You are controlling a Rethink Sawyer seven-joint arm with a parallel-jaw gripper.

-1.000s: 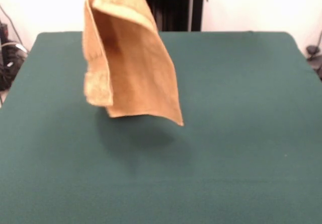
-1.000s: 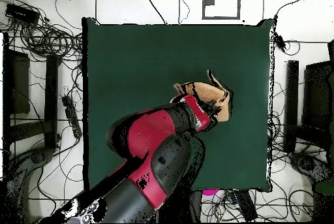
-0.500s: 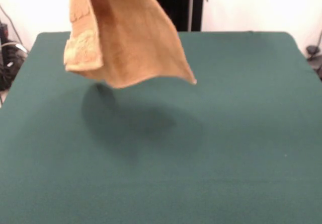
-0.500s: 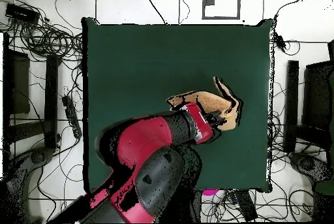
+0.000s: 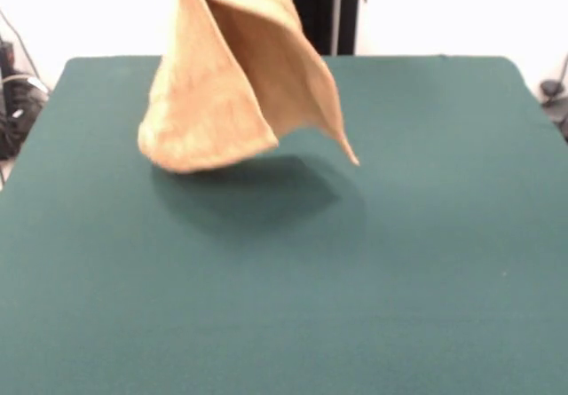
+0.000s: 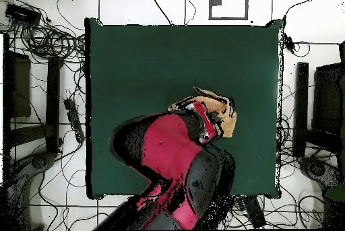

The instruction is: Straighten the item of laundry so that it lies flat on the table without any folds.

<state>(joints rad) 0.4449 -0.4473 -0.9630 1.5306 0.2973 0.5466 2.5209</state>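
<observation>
**Towel hanging folded above the worktop**

The towel (image 5: 235, 84) is hanging in the air over the worktop (image 5: 426, 262), draping down from the top edge of the front view and touching the green cloth nowhere; its shadow is lying on the felt just below it. It is not hanging as one sheet: two layers are folding over each other, one ending in a rounded lower hem on the picture's left, the other tapering to a pointed corner on the right.

The likely trouble is that, if lowered or let go in this state, the doubled layers are going to land on top of each other and leave a fold, so the cloth would not lie flat. A drop from this height could also let the pointed corner tuck under. If the hold is only on a thin edge, the cloth could slip free early.

In the overhead view the red and black arm (image 6: 172, 154) is covering most of the towel, leaving only a tan patch showing beyond its tip. The hand itself is clamped on the cloth. The held edge is cut off at the top of the front view.
</observation>
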